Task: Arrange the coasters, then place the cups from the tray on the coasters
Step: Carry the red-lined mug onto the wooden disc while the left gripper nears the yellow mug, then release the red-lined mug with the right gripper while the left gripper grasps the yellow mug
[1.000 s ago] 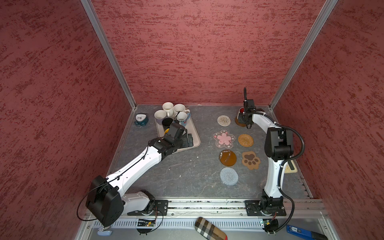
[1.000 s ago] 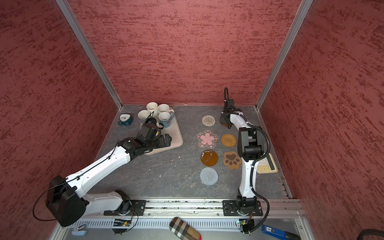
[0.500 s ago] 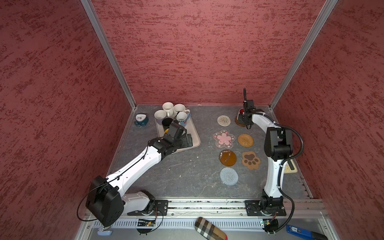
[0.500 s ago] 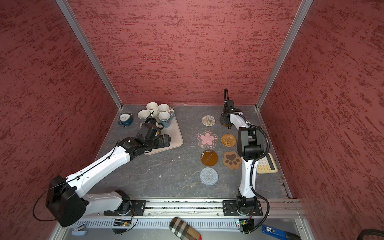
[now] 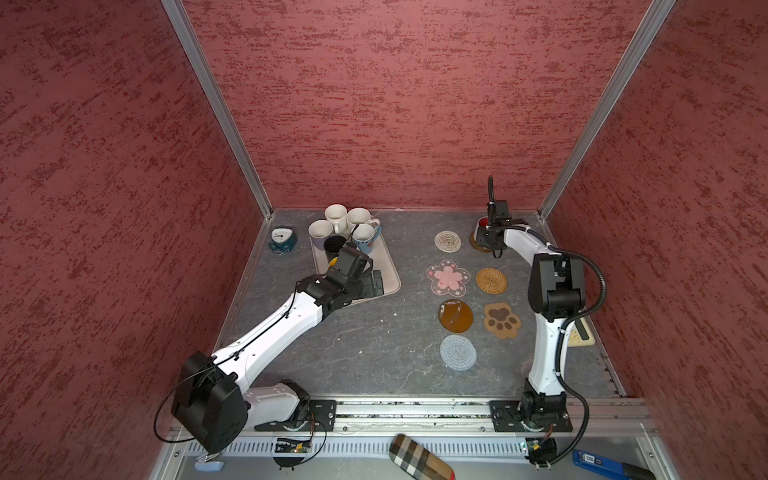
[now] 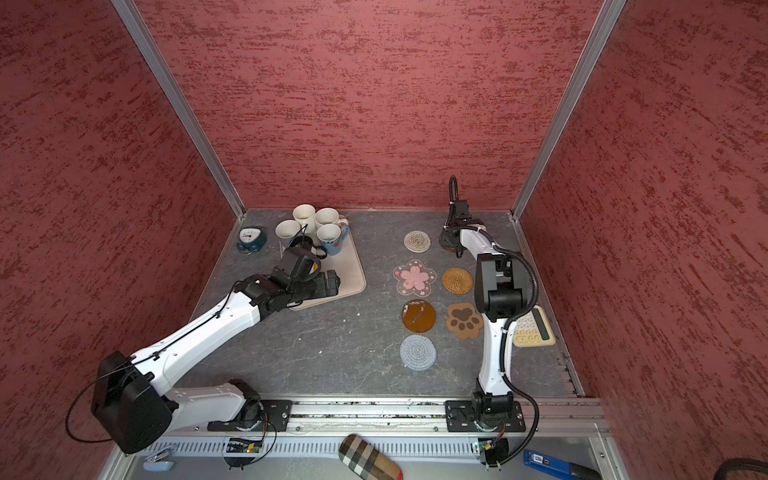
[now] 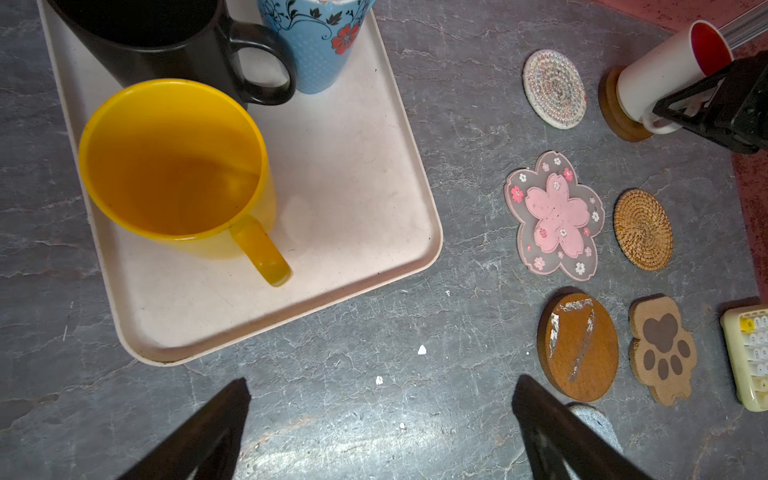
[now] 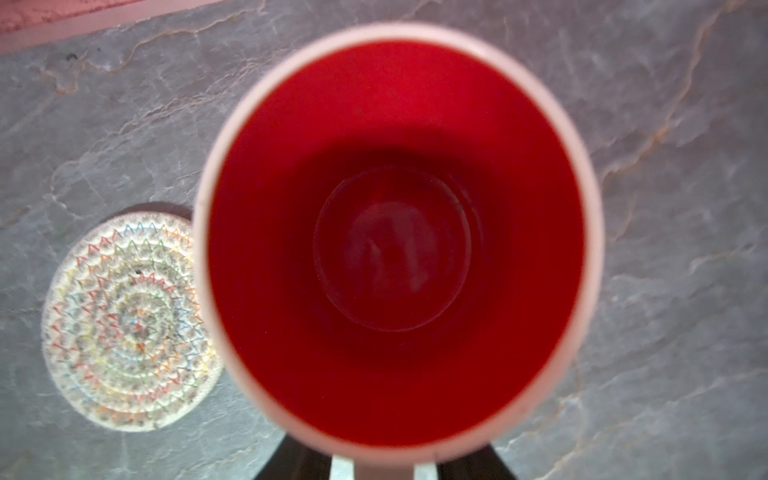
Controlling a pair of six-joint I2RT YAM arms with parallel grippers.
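Note:
The white cup with red inside (image 8: 395, 237) stands upright on a brown disc coaster (image 5: 478, 246) at the back right. My right gripper (image 8: 384, 467) is open, one finger on each side of the cup's handle with a gap at each. Six bare coasters lie nearby, among them the cream spiral (image 5: 447, 241), pink flower (image 5: 448, 277) and paw print (image 5: 502, 320). My left gripper (image 7: 380, 390) hangs open and empty over the table just beyond the tray's (image 7: 353, 208) near edge. On the tray stand the yellow cup (image 7: 174, 166), black cup (image 7: 158, 41), blue cup (image 7: 316, 45) and white cups (image 5: 336, 215).
A teal alarm clock (image 5: 282, 239) sits left of the tray by the wall. A cream calculator (image 6: 534, 330) lies at the right edge behind the right arm. A plaid case (image 5: 419, 459) and a blue tool (image 5: 602, 461) lie in front of the rail.
The right gripper's jaws have spread apart off the cup's handle, and the cup stays on the brown disc. The left arm has not moved.

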